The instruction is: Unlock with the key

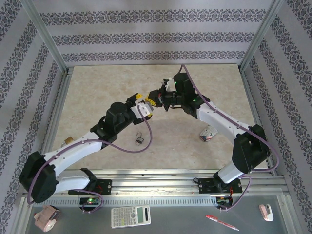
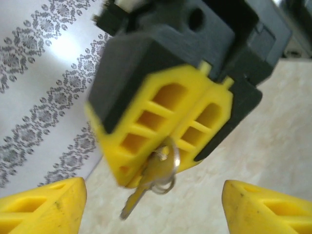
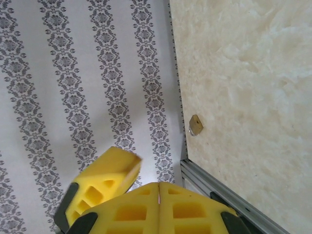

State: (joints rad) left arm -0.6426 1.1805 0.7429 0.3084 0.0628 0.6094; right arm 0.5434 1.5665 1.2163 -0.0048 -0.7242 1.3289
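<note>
The brass key with its steel ring sticks out of the yellow fingertips of my right gripper, which is shut on it, blade pointing down-left. My left gripper is open, its fingers spread wide on either side below the key, touching nothing. Both grippers meet above the middle of the table, left gripper and right gripper. In the right wrist view my right gripper has its pads pressed together. A small brass padlock lies by the table's left edge.
A small dark and silver lock-like object lies near the left arm. A red, white and blue item sits by the right arm. A calculator, pen and tape roll rest on the front ledge.
</note>
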